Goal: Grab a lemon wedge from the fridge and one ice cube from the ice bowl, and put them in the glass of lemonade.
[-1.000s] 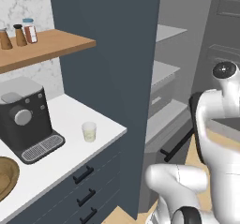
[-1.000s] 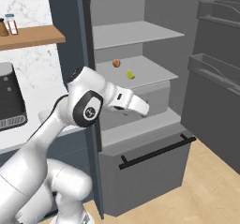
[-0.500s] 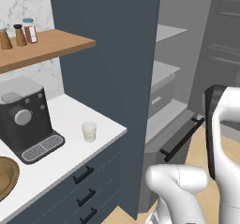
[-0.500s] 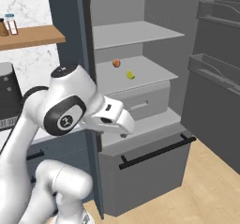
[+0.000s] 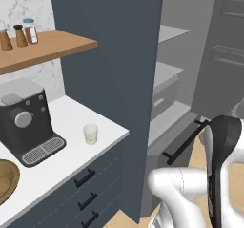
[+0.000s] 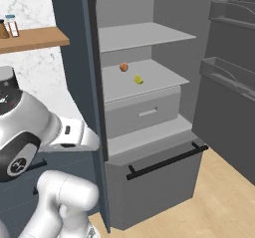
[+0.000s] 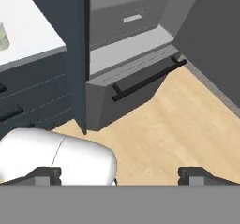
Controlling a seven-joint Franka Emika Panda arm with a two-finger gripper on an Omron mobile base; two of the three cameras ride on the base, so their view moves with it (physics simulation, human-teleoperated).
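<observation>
While the tall dark grey fridge [image 6: 149,107] stands with its door swung open, its flat matte grey inner shelves lie open to the right base view. On the middle shelf rests the tiny yellow-green lemon wedge [image 6: 139,79], a small pointed sliver whose long axis runs roughly front to back, its tip toward the front edge of the shelf as far as can be told at this size. Just beside it, nearer the back and left, sits a small round orange fruit [image 6: 123,67], apart from the wedge. Below the shelf is a boxy grey drawer, then a lower drawer front with a long straight black bar handle [image 6: 167,161]. On the smooth white counter [image 5: 71,141] stands the small pale translucent cup of whitish-yellow lemonade [image 5: 90,134], upright, near a blocky dark coffee machine [image 5: 26,122]. The wide shallow brown wooden ice bowl [image 5: 5,184] sits at the counter's near left edge. The two-finger gripper [image 7: 120,175] has its dark tips spread wide and holds nothing, looking down at the pale wood-plank floor [image 7: 178,124].
</observation>
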